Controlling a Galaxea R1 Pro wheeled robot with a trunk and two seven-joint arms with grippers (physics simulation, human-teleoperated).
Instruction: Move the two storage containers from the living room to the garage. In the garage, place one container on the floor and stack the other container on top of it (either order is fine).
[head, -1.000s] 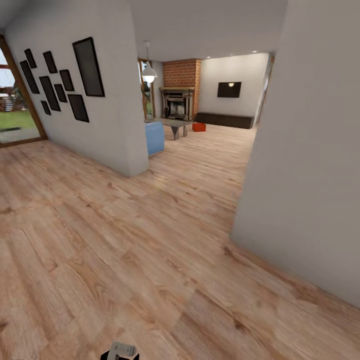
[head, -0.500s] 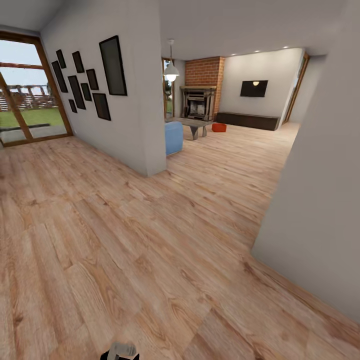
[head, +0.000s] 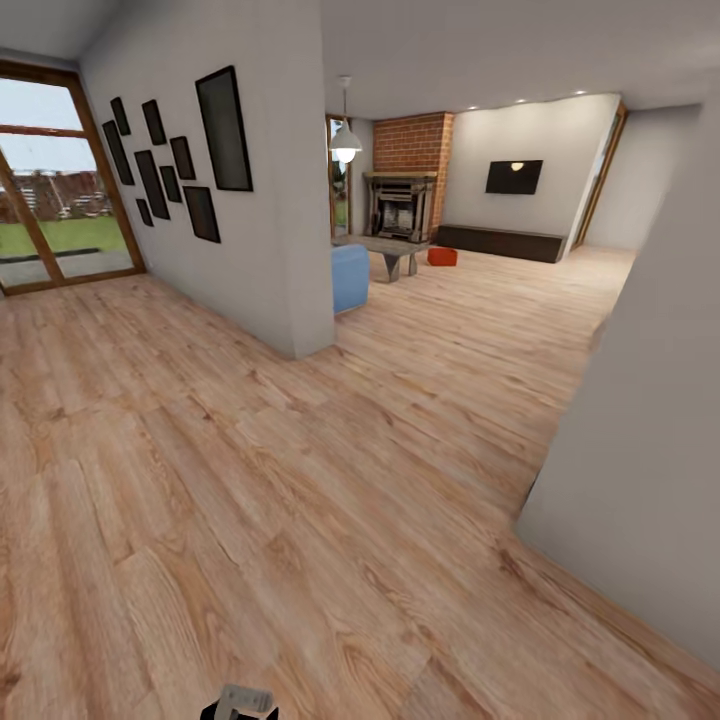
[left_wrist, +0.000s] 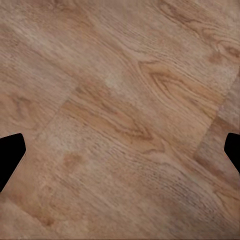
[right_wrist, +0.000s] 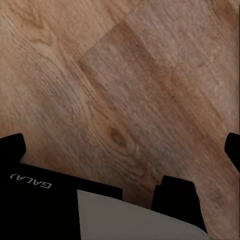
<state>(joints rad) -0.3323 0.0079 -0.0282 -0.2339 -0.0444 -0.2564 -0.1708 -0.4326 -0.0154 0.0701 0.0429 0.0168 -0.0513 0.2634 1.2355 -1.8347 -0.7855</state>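
Far ahead in the head view, a small orange-red storage container sits on the wood-plank floor of the living room. It lies near the fireplace and a low grey table. At this distance I cannot tell whether it is one tub or two. My left gripper is open over bare planks, its black fingertips wide apart and nothing between them. My right gripper is open too, above the planks and part of my own black and grey body.
A white wall corner with black picture frames juts in at the left, and a blue seat stands just behind it. A pale wall stands close on my right. A glass door is at far left. Wood floor runs between the walls toward the living room.
The whole view has shifted as the camera moved. The right wall has slid toward the picture's right edge, and more of the living room and the glass door shows.
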